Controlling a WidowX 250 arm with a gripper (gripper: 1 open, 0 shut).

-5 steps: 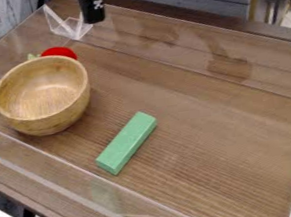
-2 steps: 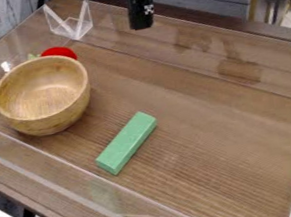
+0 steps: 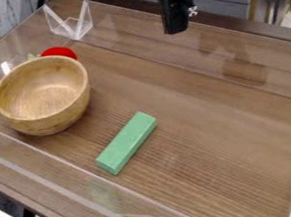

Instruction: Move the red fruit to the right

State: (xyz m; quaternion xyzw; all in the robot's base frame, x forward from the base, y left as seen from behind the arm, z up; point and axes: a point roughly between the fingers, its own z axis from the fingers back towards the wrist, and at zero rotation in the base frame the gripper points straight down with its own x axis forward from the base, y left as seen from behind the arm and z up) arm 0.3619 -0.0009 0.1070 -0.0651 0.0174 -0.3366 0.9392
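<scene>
The red fruit [image 3: 59,53] is small, round and glossy, with a bit of green on its left side. It rests on the wooden table just behind the rim of the wooden bowl [image 3: 42,94], at the far left. My gripper [image 3: 177,26] hangs above the far middle of the table, well to the right of the fruit and apart from it. Its dark fingers point down and look pressed together, shut, with nothing between them.
A flat green rectangular block [image 3: 127,142] lies diagonally in the middle of the table. Clear acrylic walls [image 3: 70,22] run around the table edges. Bare wood [image 3: 228,100] stretches to the right of the block.
The gripper has travelled to the right along the far side of the table, away from the fruit. The fruit, bowl and block have not moved.
</scene>
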